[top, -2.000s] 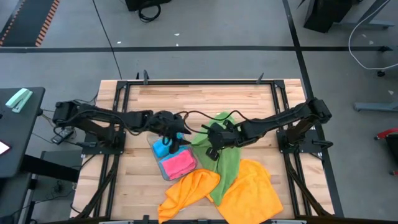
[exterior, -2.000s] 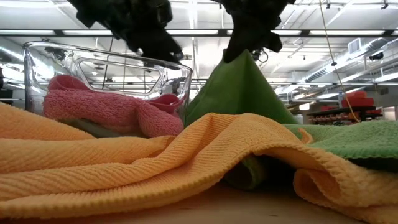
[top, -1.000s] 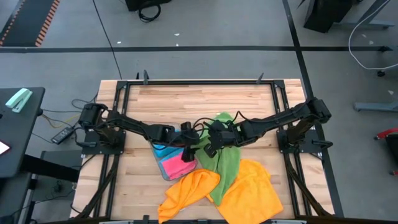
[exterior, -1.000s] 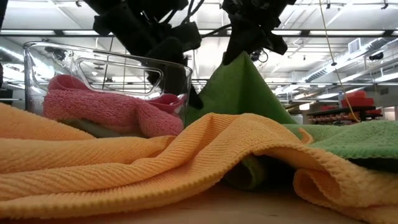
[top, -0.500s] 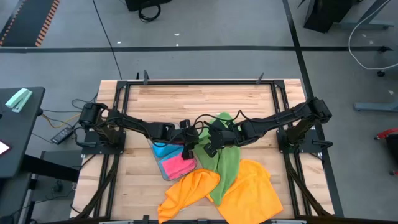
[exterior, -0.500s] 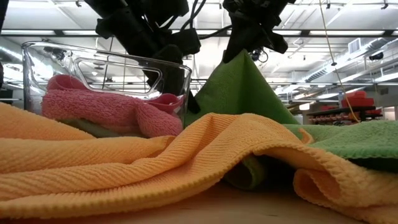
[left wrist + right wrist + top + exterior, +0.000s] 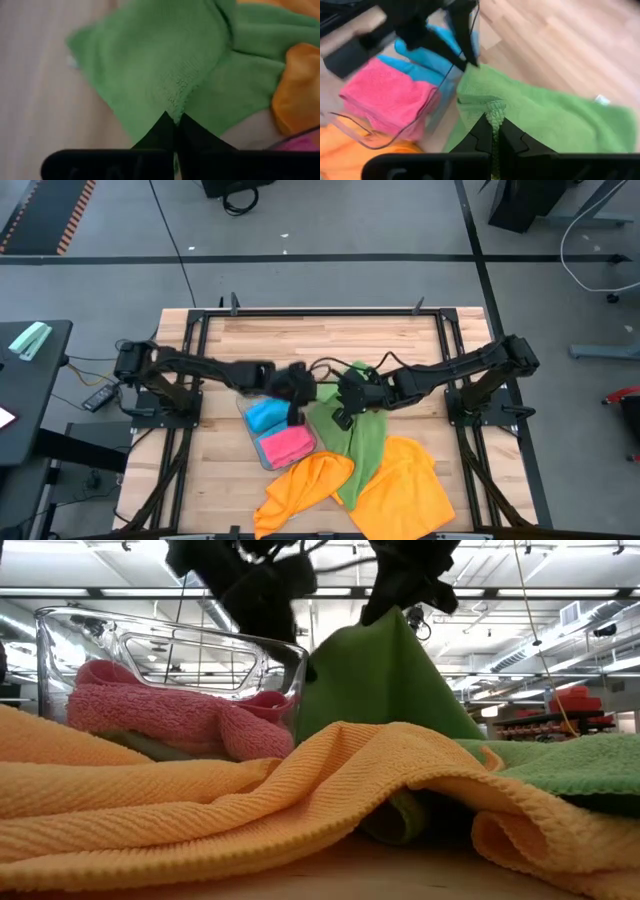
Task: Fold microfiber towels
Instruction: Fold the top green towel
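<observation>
Left hand (image 7: 174, 122) has closed, pinching green towel (image 7: 362, 430) edge | right hand (image 7: 494, 125) pinches another edge

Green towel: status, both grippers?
Left gripper shut on green towel edge. Right gripper shut on another edge. Towel lifted, unfolded. Clear tray with pink towel close beside; orange towels overlap the green.

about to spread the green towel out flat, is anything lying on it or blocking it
Yes. Both grippers, left and right, pinch the green towel, but its near end runs under the two orange towels, and the clear tray sits right beside it.
</observation>
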Robot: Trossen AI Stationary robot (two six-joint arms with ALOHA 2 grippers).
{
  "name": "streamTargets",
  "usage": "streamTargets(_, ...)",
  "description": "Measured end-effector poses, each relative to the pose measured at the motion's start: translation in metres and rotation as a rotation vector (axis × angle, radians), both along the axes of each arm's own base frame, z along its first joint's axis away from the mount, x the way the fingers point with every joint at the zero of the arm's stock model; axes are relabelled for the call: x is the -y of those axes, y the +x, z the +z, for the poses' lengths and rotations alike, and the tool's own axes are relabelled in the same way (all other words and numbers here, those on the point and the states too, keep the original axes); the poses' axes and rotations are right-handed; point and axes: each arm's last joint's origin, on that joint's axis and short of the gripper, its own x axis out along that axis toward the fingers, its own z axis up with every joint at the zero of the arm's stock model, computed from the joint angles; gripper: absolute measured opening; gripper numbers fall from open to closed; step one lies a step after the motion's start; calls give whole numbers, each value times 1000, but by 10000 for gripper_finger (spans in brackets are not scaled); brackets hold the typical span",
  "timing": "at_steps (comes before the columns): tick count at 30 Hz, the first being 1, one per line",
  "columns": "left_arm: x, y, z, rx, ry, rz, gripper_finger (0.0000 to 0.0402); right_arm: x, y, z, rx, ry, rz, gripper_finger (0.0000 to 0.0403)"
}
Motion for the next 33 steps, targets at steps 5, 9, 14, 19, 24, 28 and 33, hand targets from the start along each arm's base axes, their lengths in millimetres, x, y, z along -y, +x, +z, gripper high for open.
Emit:
streamTargets(5, -29, 5, 38, 5, 65, -78, 12, 23, -8, 15, -27, -117, 83, 12)
streamTargets(9, -54, 4, 58, -2, 96, -97, 8, 49, -13, 23, -64, -198, 131, 12)
streamTargets(14, -85, -1, 70, 4, 113, -64, 9, 86, -14, 24, -101, -189, 231, 12)
streamTargets(19, -109, 0, 75, 18, 139, -26, 8, 120, -20, 26, -118, -204, 293, 12)
streamTargets(24, -134, 17, 76, 26, 154, 16, 8, 152, -30, 29, -126, -229, 331, 12)
streamTargets(28, -155, 32, 87, 12, 207, 60, 8, 176, -43, 36, -129, -282, 314, 12)
streamTargets(33, -188, 40, 110, 25, 275, 105, 8, 206, -58, 47, -160, -397, 310, 12)
